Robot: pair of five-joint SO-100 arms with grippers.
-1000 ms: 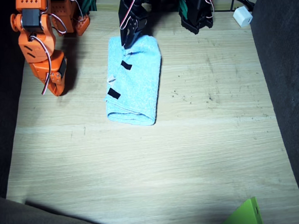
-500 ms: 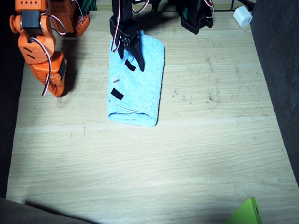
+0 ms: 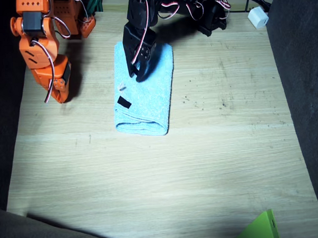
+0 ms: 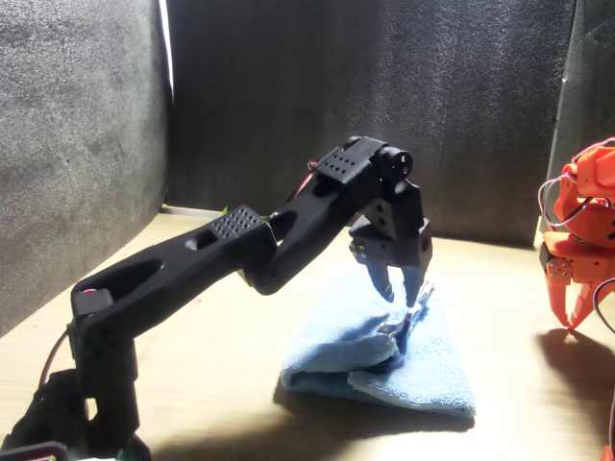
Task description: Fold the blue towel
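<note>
The blue towel (image 3: 148,106) lies folded into a long narrow stack on the wooden table, with one black strip (image 3: 123,102) and a small white tag (image 3: 121,87) showing on its near-left edge. My left gripper (image 3: 137,73), on the black arm, points down onto the towel's upper half. In the front view its fingertips (image 4: 411,288) stand a little apart, touching the towel (image 4: 432,375) beside the raised tag. My right gripper (image 3: 56,95), on the orange arm, hangs over bare table beside the towel, with its fingers slightly apart and holding nothing.
A white cube (image 3: 258,17) sits at the table's far corner near the left arm's base. A green sheet corner (image 3: 260,228) pokes in at the near edge. Dark foam walls (image 4: 96,144) border the table.
My left gripper swung from the towel's far end onto its upper middle and turned. The towel shifted slightly, and the black strip nearest the gripper is now covered. The right arm stayed still.
</note>
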